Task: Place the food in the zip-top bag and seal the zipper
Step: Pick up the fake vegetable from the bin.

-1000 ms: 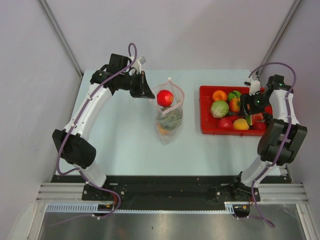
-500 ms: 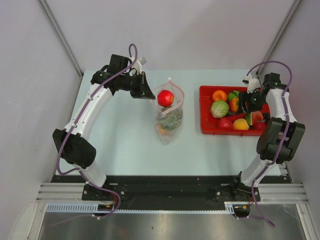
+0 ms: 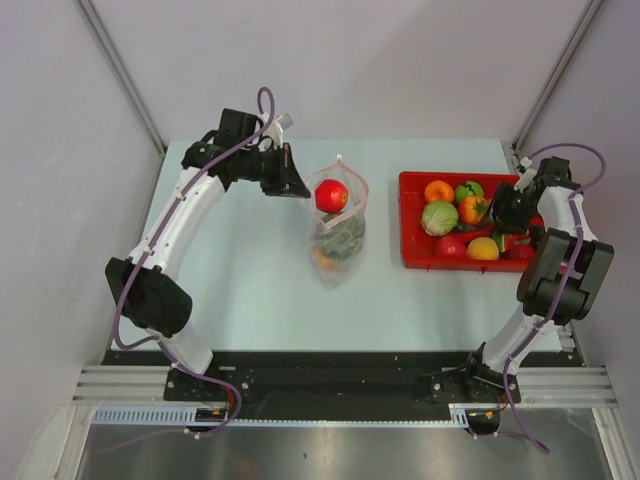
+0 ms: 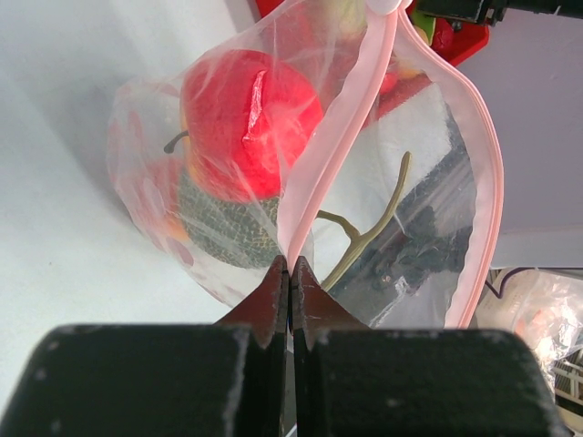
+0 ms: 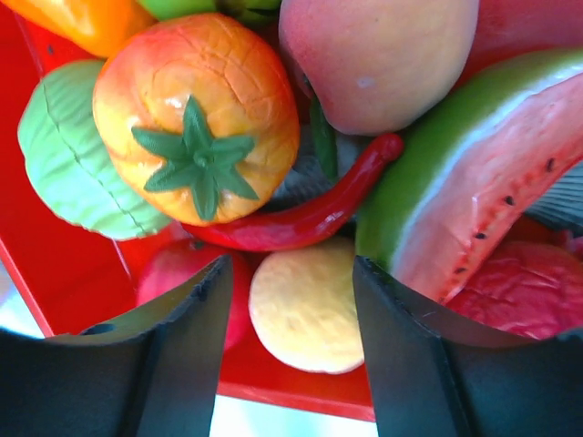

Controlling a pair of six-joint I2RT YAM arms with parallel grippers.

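Left gripper [image 4: 290, 278] clamps the zipper [image 4: 321, 177] – right gripper [image 5: 290, 291] hangs open over the food [image 5: 196, 118], empty

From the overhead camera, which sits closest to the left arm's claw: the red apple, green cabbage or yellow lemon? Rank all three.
From the left gripper:
1. red apple, just right of it, inside the zip-top bag.
2. green cabbage, left part of the red tray.
3. yellow lemon, farther right, by the tray's near wall.

Right gripper [image 5: 290, 273] — farther right, narrower
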